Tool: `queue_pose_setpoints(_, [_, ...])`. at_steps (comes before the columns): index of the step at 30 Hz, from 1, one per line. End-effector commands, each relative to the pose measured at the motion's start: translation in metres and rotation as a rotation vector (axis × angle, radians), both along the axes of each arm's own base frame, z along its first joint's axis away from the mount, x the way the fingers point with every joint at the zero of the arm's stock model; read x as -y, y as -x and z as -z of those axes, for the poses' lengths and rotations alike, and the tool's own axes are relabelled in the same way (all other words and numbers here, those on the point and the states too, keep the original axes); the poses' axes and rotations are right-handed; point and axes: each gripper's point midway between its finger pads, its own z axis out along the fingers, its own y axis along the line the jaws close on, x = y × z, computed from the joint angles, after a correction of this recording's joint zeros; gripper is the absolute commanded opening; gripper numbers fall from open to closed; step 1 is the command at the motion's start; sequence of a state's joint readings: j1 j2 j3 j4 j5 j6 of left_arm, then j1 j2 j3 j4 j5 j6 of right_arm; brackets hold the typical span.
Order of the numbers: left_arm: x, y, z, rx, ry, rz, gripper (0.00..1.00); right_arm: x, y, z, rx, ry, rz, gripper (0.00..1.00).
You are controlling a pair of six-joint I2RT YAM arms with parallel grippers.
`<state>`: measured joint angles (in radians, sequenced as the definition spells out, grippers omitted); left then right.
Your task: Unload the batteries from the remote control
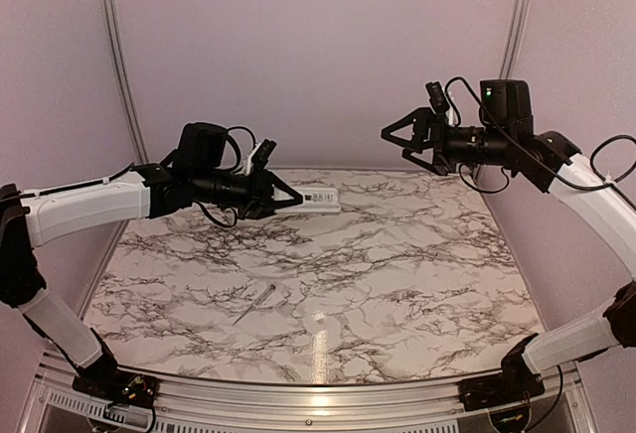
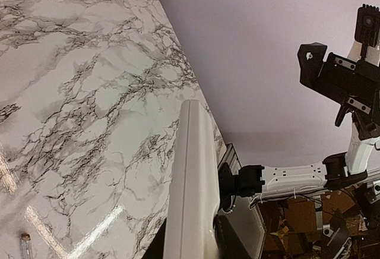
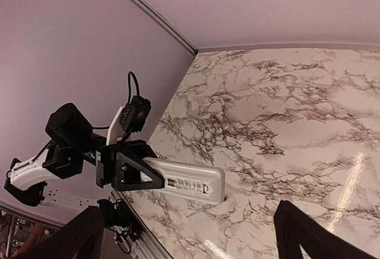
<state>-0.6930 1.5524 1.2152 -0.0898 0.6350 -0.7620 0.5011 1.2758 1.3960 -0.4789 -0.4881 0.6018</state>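
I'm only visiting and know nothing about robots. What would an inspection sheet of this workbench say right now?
Surface: marble-patterned table top, with streaks of glare.
Job's things: remote control held in the air above the table; batteries not seen.
Clutter: one thin pale stick lying on the table.
Grippers: left gripper shut on the remote control; right gripper open, empty, raised and facing it.
Cables: black loops at both wrists.
Surroundings: lilac walls, metal frame posts.
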Motion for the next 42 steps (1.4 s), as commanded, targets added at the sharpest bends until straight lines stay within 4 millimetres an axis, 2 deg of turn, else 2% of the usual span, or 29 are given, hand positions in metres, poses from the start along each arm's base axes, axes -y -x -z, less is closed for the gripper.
queue_pose_setpoints(1, [0.017, 0.000, -0.041, 0.042, 0.155, 0.043, 0.00, 0.001, 0.004, -0.011, 0.012, -0.033, -0.007, 0.98])
queue_pose_setpoints(3, [0.025, -0.003, -0.048, 0.049, 0.160, 0.043, 0.00, -0.003, 0.007, -0.011, 0.007, -0.040, -0.021, 0.98])
queue_pose_setpoints(7, [0.034, -0.012, -0.047, 0.061, 0.112, 0.019, 0.00, -0.011, 0.010, -0.013, 0.010, -0.043, -0.043, 0.98])
queue_pose_setpoints(12, [0.035, -0.018, -0.047, 0.055, 0.122, -0.019, 0.00, -0.026, 0.012, -0.011, 0.007, -0.036, -0.070, 0.98])
queue_pose_setpoints(18, [0.037, -0.021, -0.042, 0.044, 0.119, -0.025, 0.00, -0.055, 0.018, -0.013, 0.003, -0.054, -0.138, 0.95])
queue_pose_setpoints(22, [0.035, -0.021, -0.046, 0.057, 0.121, -0.028, 0.00, -0.070, 0.017, -0.009, -0.016, -0.069, -0.154, 0.92])
queue_pose_setpoints(29, [0.033, -0.019, -0.055, 0.074, 0.138, -0.031, 0.00, -0.077, 0.011, 0.004, -0.056, -0.071, -0.129, 0.88])
queue_pose_setpoints(42, [0.031, -0.016, -0.063, 0.082, 0.157, -0.029, 0.00, -0.083, 0.009, 0.012, -0.070, -0.078, -0.126, 0.85])
